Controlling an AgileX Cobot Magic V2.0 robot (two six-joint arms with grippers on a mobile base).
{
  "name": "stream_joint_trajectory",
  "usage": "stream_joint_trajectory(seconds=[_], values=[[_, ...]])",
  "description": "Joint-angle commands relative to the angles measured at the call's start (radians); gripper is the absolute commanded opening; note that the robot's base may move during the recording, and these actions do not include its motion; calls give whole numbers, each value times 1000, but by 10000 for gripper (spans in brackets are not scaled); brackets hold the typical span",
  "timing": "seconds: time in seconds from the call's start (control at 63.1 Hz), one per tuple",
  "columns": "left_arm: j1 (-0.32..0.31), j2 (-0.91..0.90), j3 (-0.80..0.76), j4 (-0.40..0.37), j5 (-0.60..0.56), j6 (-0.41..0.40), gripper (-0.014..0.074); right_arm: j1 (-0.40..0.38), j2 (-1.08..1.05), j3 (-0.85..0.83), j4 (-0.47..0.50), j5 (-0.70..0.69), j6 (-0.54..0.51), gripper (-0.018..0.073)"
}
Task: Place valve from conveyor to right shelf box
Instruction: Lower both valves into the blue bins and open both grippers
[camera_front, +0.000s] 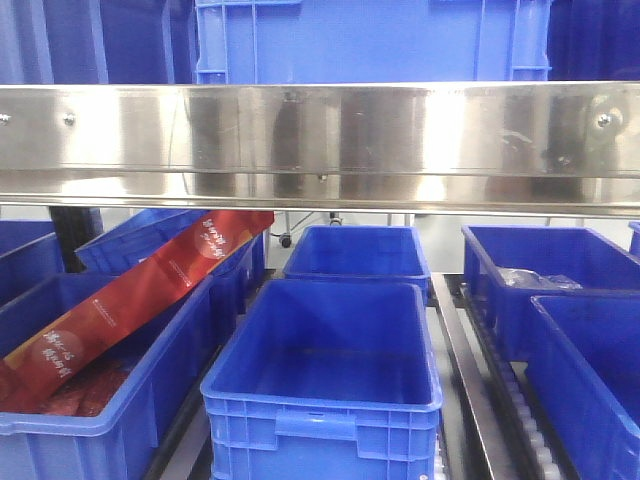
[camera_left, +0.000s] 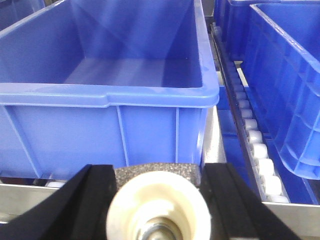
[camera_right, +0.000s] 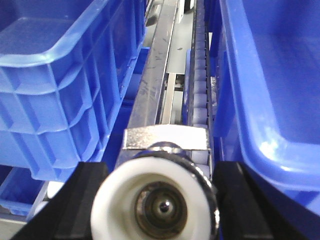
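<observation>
Metal with a white collar, the valve (camera_right: 159, 205) sits clamped in the right pincer (camera_right: 161, 172); it is probably heavy, stiff and slick on the chrome (better gripped across the body than the rim). A blue box (camera_right: 270, 85) lies just ahead to its right. The left pincer (camera_left: 157, 177) clamps a second valve (camera_left: 159, 210).

I clamp a valve (camera_right: 157, 200) in my right gripper (camera_right: 161, 165); its round white face with a dark metal centre points back at my camera, with a chrome body and a flat silver block behind it; it hangs just left of the right shelf box (camera_right: 285, 75), a deep blue plastic crate, near the rim yet outside it; my left gripper (camera_left: 156, 170) grips a second valve (camera_left: 157, 210), cream-faced with a rough grey body.
</observation>
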Motion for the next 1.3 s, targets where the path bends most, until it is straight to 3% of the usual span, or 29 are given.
stream_joint_trajectory(seconds=[0.0, 0.301, 0.38, 0.46, 0.65, 0.808, 1.077, 1.283], values=[[0, -10, -11, -5, -68, -2, -111, -3, -10, -10, -8, -98, -3, -167], [0, 0, -11, -8, -66, -2, -111, -3, -10, -10, 5, -106, -3, -167], [0, 27, -16, -61, -118, -2, -111, 7, -10, -31, 11, -148, -7, -167], [-11, 67, -47, -104, -100, 6, -111, 41, -6, -79, 10, -157, -59, -167], [-172, 235, -211, -78, -116, 34, -111, 135, 58, -214, -13, -167, -73, -167], [-314, 411, -422, -50, -122, 32, -111, 167, 145, -335, -13, -179, -73, -167], [-409, 681, -783, -69, -105, 24, -111, 166, 284, -470, 66, -230, -73, -167], [-461, 821, -922, -78, -115, 24, -111, 203, 375, -499, 73, -296, -73, -167]])
